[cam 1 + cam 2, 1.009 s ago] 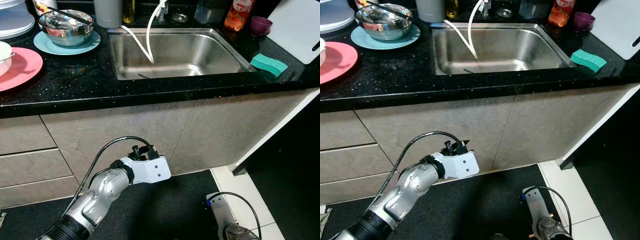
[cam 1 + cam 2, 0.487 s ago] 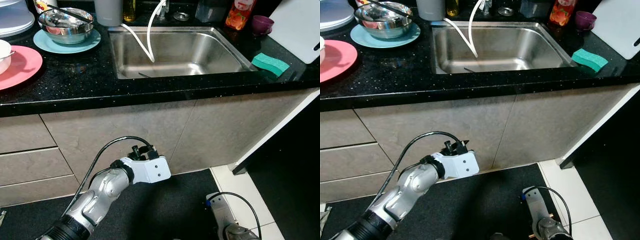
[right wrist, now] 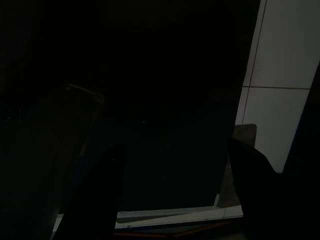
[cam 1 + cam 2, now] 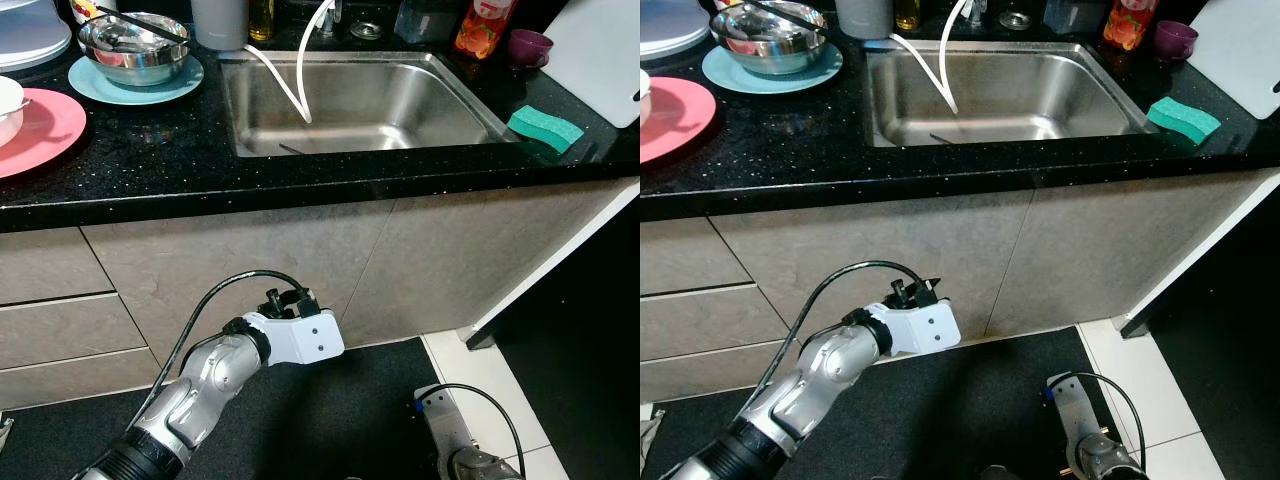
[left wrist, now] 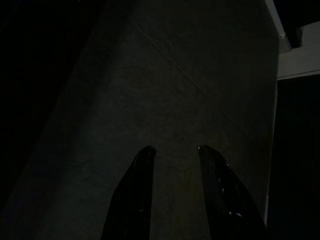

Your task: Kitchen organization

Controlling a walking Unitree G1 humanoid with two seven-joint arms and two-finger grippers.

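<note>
Before our speckled black counter, the steel sink holds two white hoses, a steel bowl sits on a blue plate, and our left gripper, parted, faces the matte cabinet, while our right gripper hangs spread wide.

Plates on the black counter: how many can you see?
3. A light blue plate under the steel bowl, a pink plate at the counter's left edge, and a white plate behind; more may lie beyond the frame.

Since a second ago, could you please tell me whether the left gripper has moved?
No. The left gripper stays in front of the cabinet door below the sink; the slight shift of the whole picture is the camera's.
</note>
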